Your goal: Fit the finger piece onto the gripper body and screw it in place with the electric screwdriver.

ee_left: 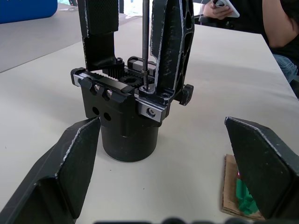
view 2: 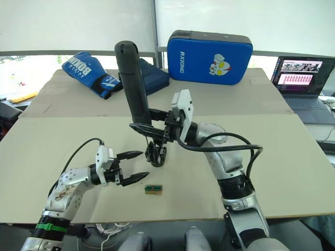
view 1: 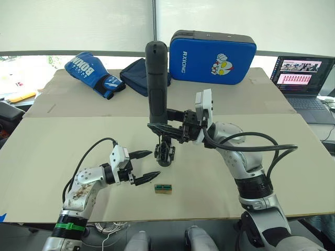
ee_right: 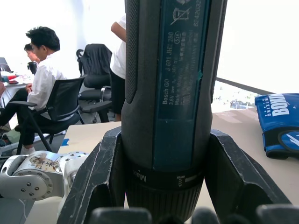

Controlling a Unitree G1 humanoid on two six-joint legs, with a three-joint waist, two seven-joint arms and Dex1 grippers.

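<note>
one electric screwdriver (view 1: pixel 157 83), one gripper body (view 1: pixel 164 151)

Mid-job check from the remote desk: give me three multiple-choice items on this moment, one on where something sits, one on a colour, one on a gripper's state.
1. Where does the electric screwdriver's bit rest?
A. On the small green-and-tan block
B. In a screw on top of the gripper body
C. On the bare table

2. What colour is the boxing glove at the table's far side?
A. Red
B. Blue
C. Yellow

3. What is the left gripper's state?
A. Open, holding nothing
B. Shut on the block
C. Shut on the screwdriver

Answers:
1 B: the electric screwdriver stands over the gripper body, bit on a screw.
2 B: the boxing glove is blue.
3 A: the left gripper has its fingers spread, beside the small green-and-tan block.
</note>
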